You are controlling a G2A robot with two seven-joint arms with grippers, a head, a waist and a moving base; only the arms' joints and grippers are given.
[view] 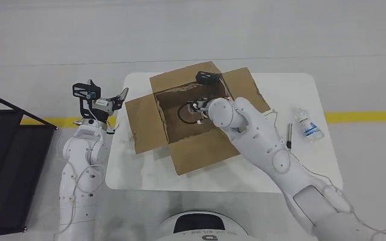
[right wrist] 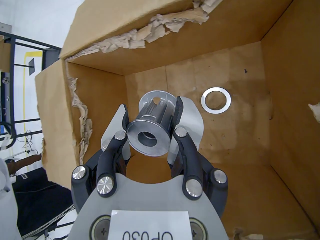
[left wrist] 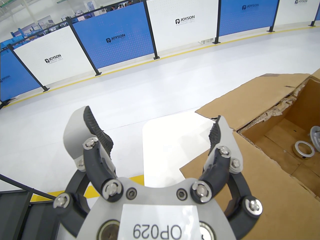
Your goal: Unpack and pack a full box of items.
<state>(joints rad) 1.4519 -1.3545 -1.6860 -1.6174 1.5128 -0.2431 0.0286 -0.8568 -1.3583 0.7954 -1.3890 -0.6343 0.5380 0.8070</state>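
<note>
Grips a metal spool point(right wrist: 150, 131) in the right gripper point(right wrist: 152, 111), jaws closed on its barrel, down inside the box point(view: 199, 158) at frame centre (top view). Shows a flat ring point(right wrist: 203, 100) on the box floor, apart from the spool. Holds the left gripper point(left wrist: 153, 116) wide open and empty, centre-left, beside the box flap. Has a bottle point(view: 309, 125) and pen point(view: 289, 135) on the table point(view: 139, 175), right of the box.

My right hand point(view: 197, 112) sits inside the open cardboard box point(view: 187, 153) on the white surface point(view: 301, 175). My left hand point(view: 107, 91) hangs spread just beside the box's left flap.
</note>
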